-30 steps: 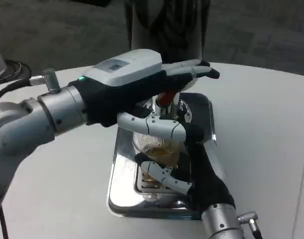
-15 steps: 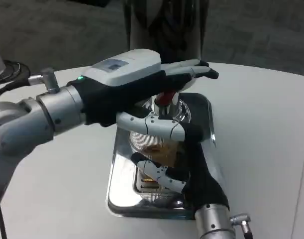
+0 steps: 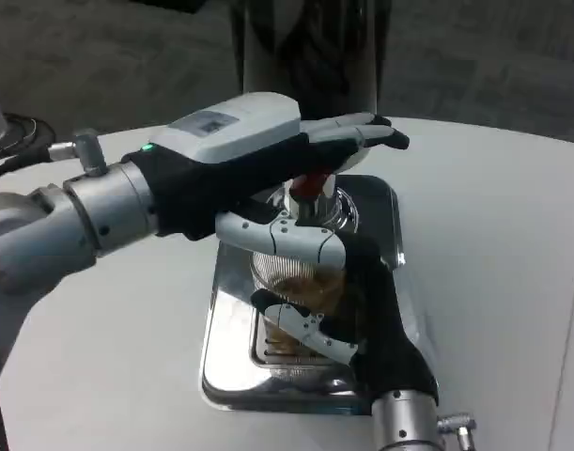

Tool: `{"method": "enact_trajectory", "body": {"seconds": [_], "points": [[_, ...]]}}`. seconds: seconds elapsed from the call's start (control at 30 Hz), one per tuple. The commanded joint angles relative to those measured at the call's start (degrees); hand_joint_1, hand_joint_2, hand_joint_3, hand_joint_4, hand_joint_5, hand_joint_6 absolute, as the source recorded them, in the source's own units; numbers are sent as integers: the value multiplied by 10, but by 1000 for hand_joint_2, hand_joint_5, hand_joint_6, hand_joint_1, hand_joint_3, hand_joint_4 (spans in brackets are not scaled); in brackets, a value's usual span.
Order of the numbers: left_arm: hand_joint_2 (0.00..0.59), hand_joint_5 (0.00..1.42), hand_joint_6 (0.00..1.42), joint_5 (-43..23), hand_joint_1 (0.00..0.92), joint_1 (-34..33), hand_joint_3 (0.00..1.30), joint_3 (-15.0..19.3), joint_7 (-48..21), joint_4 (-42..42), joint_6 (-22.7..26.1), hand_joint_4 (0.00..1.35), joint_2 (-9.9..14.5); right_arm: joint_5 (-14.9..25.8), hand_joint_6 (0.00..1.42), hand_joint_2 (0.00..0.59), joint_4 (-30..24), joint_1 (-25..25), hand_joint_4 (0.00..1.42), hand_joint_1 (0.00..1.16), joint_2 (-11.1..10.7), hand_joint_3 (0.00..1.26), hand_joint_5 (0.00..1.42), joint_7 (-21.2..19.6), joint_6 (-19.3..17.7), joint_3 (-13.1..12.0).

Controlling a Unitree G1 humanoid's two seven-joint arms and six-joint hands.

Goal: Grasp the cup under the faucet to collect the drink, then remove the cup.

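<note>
Cup (image 3: 296, 282): clear, ribbed, amber drink inside — held upright above the drip tray, directly below the faucet
Faucet (image 3: 310, 184): red-tipped tap, mostly hidden under the left robot hand, in front of a tall metal dispenser (image 3: 310, 47) at the far edge
Drip tray (image 3: 232, 319): shiny metal, rectangular, mid-bench, long side running near to far
Right robot hand (image 3: 348, 301): reaching in from the near side, fingers (image 3: 287, 235) wrapped round the cup, only the thumb in view, low on it — holding it
Left robot hand (image 3: 258, 155): coming from the left, laid flat across the top of the faucet, fingers stretched rightward, open, holding nothing; contact with the tap cannot be made out
Bench (image 3: 493, 263): white, carrying tray and dispenser
</note>
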Motion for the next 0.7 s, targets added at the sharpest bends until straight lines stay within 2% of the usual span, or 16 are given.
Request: {"method": "enact_trajectory", "body": {"seconds": [0.03,0.17,0.3,0.43,0.7], "points": [[121,117,270,9,0,20,128,-3,-8,2,5,39,6,0,377,240,12,10,619,807,18,505,629,-12,-7,2],[119,119,271,-2,0,22,128,12,10,7,0,44,-4,0,411,230,13,9,686,834,18,555,699,-17,-7,2],[110,148,302,-36,0,31,122,45,46,17,-12,60,-25,2,432,217,15,8,745,842,16,606,763,-22,-9,-1],[100,175,331,-55,0,32,98,65,61,24,-18,67,-40,3,457,204,18,9,790,850,15,644,817,-26,-12,-2],[105,224,371,-76,0,29,126,87,69,23,-22,112,-53,-1,518,185,20,8,878,864,13,727,922,-38,-19,-3]]}}
